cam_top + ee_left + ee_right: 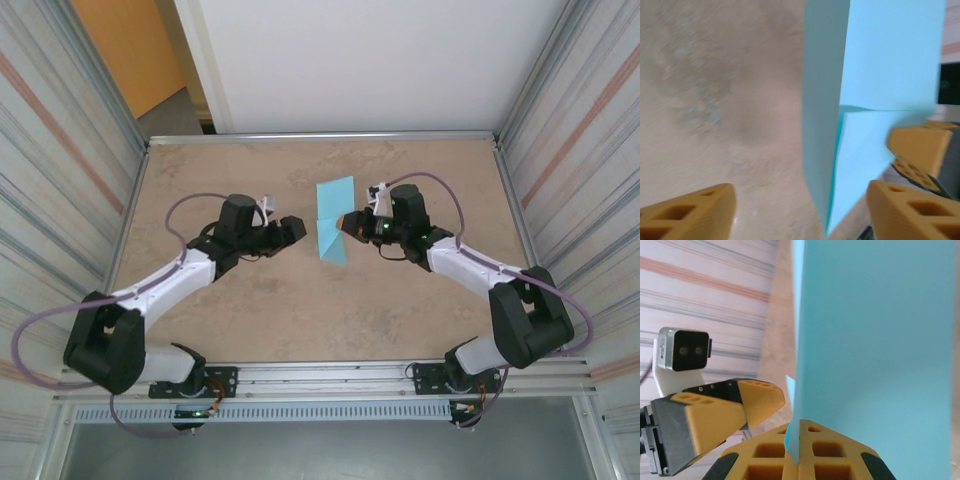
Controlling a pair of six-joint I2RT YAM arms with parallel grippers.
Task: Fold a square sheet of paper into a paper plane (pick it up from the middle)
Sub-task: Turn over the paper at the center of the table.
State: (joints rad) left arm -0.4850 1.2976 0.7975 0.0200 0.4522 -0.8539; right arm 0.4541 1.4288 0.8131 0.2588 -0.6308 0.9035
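One thing is at issue: the square sheet of paper (332,200), light blue and already creased, is held near the middle of the tabletop (250,330), with its long axis laid from 12 to 6 o'clock in the top view. Its 3 o'clock edge is pinched by the right end effector (344,224), whose yellow fingers (840,440) are seen closed on the paper's lower border in the right wrist view, with the sheet standing up steeply from them. The bottom edge is held clear of the tabletop. The left end effector (297,228) is placed just beside the sheet on its 9 o'clock side, jaws spread wide and nothing gripped. In its own wrist view the paper's folded edge is seen ahead, slightly toward 3 o'clock. The sheet thus lies at 3 o'clock from the left end effector, which is judged the free one for the next crease. Only the right end effector, just behind the sheet, is judged to stand in the way of a left approach carried too far
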